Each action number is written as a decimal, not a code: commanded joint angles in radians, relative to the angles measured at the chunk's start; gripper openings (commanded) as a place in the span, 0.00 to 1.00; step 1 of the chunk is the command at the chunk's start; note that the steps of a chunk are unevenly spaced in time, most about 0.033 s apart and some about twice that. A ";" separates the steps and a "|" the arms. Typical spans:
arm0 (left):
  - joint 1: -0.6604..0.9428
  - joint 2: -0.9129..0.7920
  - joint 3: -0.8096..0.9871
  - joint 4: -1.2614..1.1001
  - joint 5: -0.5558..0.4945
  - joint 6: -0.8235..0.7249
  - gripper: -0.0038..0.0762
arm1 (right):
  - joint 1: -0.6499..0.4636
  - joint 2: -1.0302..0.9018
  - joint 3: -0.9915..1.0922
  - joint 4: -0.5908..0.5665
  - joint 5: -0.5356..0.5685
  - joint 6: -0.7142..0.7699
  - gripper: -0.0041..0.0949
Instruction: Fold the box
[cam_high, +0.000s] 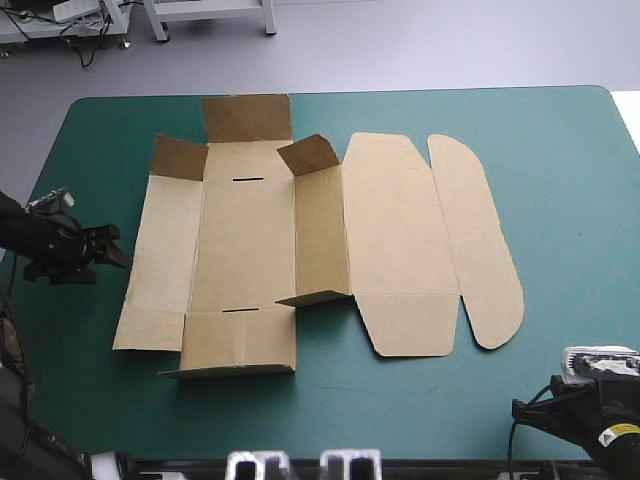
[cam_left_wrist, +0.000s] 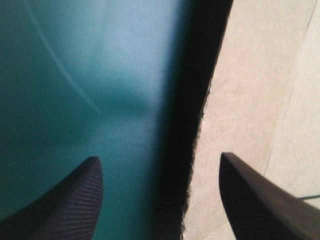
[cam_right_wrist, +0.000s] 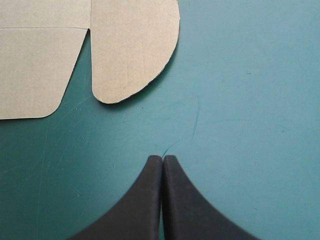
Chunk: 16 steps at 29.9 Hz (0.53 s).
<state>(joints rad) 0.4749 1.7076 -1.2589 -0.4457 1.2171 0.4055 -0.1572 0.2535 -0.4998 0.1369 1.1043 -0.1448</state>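
The brown box (cam_high: 300, 240) lies mostly flat in the middle of the teal-green table, with a few small flaps at its far and near ends lifted. My left gripper (cam_high: 108, 250) hovers just off the box's left edge, open; in the left wrist view that gripper (cam_left_wrist: 160, 200) straddles the board's edge (cam_left_wrist: 250, 110), one finger over the cover, the other over the board. My right gripper (cam_right_wrist: 162, 159) is shut on nothing above bare cover, with the box's rounded lid flap (cam_right_wrist: 132, 50) ahead of it. In the high view the right arm (cam_high: 590, 405) sits at the near right corner.
The table's left edge (cam_high: 40, 170) runs close behind the left arm. Open cover (cam_high: 570, 180) lies to the right of the box and along the near edge (cam_high: 400, 420).
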 joint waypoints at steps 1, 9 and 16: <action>0.000 -0.032 0.046 -0.146 0.019 0.099 0.62 | 0.002 0.010 -0.021 0.010 -0.053 -0.003 0.02; 0.000 -0.031 0.129 -0.253 -0.021 0.139 0.58 | 0.002 0.010 -0.021 0.010 -0.053 -0.003 0.02; -0.021 -0.031 0.131 -0.292 0.000 0.135 0.58 | 0.002 0.010 -0.021 0.010 -0.053 -0.003 0.02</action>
<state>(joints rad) 0.4740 1.7185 -1.1081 -0.6685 1.1838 0.5392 -0.1572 0.2535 -0.4998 0.1376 1.1043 -0.1448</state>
